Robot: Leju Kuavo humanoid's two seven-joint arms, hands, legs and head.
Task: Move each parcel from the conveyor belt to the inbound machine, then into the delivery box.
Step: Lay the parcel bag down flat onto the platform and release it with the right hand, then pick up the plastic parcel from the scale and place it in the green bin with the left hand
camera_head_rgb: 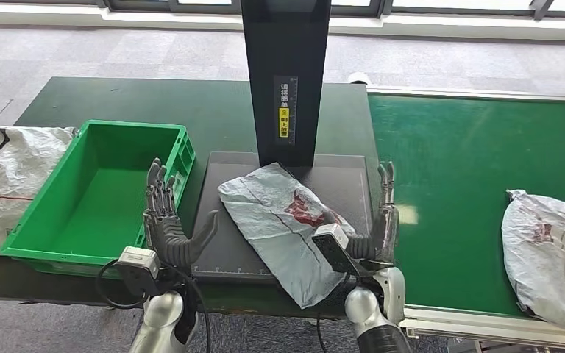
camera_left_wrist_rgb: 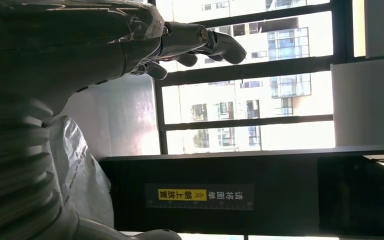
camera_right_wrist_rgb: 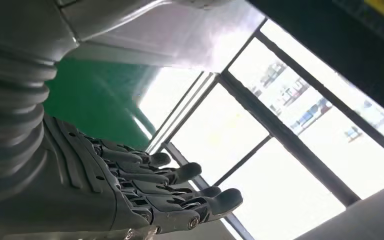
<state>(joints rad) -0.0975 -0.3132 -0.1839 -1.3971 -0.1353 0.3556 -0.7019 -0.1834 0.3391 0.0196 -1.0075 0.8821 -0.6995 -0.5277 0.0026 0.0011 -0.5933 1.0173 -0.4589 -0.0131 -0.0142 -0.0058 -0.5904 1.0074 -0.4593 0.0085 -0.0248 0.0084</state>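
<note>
A grey plastic parcel [camera_head_rgb: 283, 220] with a red mark lies on the dark plate of the inbound machine [camera_head_rgb: 224, 250], below its black post [camera_head_rgb: 285, 81]. My left hand [camera_head_rgb: 168, 217] stands open at the plate's left edge, fingers up, apart from the parcel. My right hand [camera_head_rgb: 379, 220] stands open at the plate's right edge, its thumb close to the parcel's near right side. The left wrist view shows my left hand [camera_left_wrist_rgb: 105, 45] with the parcel [camera_left_wrist_rgb: 80, 170] beside it. Spread fingers of my right hand [camera_right_wrist_rgb: 130, 185] appear in the right wrist view. A second white parcel [camera_head_rgb: 548, 254] lies on the green conveyor belt [camera_head_rgb: 456, 176].
The green delivery box [camera_head_rgb: 92, 195] stands to the left of the machine with nothing in it. A white sack [camera_head_rgb: 4, 176] lies at the far left. The belt's pale front rail [camera_head_rgb: 485, 327] runs along the lower right. Windows sit behind the table.
</note>
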